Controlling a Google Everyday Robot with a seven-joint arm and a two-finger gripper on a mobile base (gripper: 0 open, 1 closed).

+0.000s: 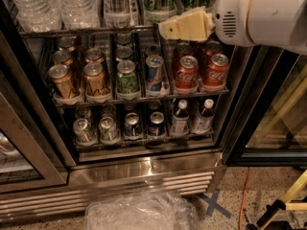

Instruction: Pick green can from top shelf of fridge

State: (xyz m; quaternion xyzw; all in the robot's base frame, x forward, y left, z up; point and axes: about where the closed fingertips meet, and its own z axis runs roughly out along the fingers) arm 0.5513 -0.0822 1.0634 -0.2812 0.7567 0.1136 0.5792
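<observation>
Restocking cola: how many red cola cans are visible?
4 red cola cans on the middle rack, right side: two in front, two behind; more may be hidden. The gripper hangs above them.

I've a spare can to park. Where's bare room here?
The middle rack behind the second lane's orange cans and behind the blue cans, the steel sill between the bottom rack and base grille, and floor by the blue tape cross. Some middle-rack lanes are empty towards the back; the gripper hovers at the top shelf.

The cream-yellow, blocky tool (168, 28), before the top shelf (86, 31), joins a bulky white arm (268, 13) with a slotted vent (229, 24).
</observation>
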